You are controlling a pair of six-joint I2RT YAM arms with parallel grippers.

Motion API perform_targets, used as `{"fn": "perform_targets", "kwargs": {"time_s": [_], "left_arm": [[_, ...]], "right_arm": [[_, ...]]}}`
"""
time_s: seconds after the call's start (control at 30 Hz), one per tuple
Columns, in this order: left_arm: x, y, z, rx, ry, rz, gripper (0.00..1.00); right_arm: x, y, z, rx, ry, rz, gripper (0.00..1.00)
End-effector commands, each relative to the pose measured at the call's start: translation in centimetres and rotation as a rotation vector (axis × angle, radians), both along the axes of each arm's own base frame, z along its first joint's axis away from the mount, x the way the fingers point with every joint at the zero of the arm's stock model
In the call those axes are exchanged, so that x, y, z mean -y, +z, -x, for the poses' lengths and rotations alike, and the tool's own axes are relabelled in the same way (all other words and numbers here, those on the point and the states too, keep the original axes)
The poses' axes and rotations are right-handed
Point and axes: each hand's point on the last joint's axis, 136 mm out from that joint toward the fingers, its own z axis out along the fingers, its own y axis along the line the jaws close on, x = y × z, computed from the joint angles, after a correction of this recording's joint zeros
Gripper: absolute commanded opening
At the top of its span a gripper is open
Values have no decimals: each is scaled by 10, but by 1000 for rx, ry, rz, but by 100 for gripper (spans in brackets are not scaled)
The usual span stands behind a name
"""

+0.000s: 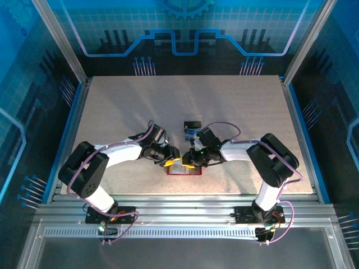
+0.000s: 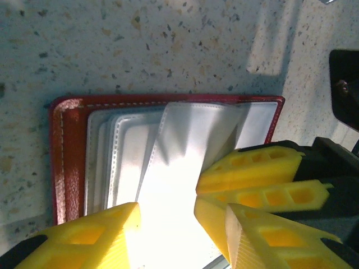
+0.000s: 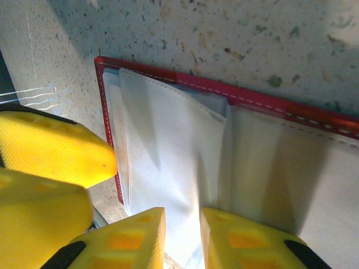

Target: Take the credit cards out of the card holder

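**Both grippers at the opened card holder on the speckled table**

The red card holder (image 1: 184, 171) (image 2: 67, 151) (image 3: 252, 94) lies open on the pale, speckled table (image 1: 241, 112), near its front edge. The right gripper (image 1: 190, 162) (image 3: 182, 232) is part open at one clear pocket leaf (image 2: 190, 140) (image 3: 168, 145), which stands raised. The left gripper (image 1: 170, 161) (image 2: 182, 227) has its yellow jaws apart, one on each side of that leaf. Two credit cards (image 1: 192, 128), one dark and one blue, lie just beyond. Aluminium posts (image 1: 59, 39) frame blue-lit walls (image 1: 185, 28) traced with circuit lines.

White arms (image 1: 120, 152) with black joints; lilac cables (image 1: 224, 124); yellow, ribbed, hollow-celled fingers (image 2: 84, 241).
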Motion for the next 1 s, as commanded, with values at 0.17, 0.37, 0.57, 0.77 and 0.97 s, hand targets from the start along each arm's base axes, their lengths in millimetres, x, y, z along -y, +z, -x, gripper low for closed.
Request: {"fn": "perform_targets", "kwargs": {"time_s": [0.17,0.37,0.57,0.77,0.97], "left_arm": [[6,6,0,5,-28,15,45],[4,-2,2,-17,-23,-4,46],[3,-6,2,-27,-21,-17,47],[6,-6,2,-30,-24,-9,47],[3,-8,4,-32,-24,-23,47]], "right_arm": [[17,-18,8,-60,-38,54,18],[19,-22,9,-68,-41,53,12],[22,-25,9,-75,-45,56,7],[23,-25,10,-78,-46,56,6],[23,-2,4,-33,-58,45,16]]}}
